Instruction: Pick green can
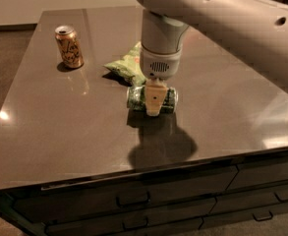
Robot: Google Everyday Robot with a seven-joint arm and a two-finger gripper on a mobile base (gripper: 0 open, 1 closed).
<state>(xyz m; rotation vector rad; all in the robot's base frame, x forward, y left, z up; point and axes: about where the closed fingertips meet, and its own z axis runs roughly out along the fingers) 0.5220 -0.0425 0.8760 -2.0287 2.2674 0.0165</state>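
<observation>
The green can (135, 98) lies on its side near the middle of the dark table (50, 132). It is dark green and white mottled, with silver ends. My gripper (153, 103) hangs from the white arm straight down over the can's middle. Its tan tip covers the can's centre, so only the can's two ends show. The can rests on the table.
A tan-gold can (69, 46) stands upright at the back left. A light-green crinkly chip bag (128, 66) lies just behind the green can. The table's front edge (133, 173) is close by, with drawers (133, 200) below it. My arm fills the upper right.
</observation>
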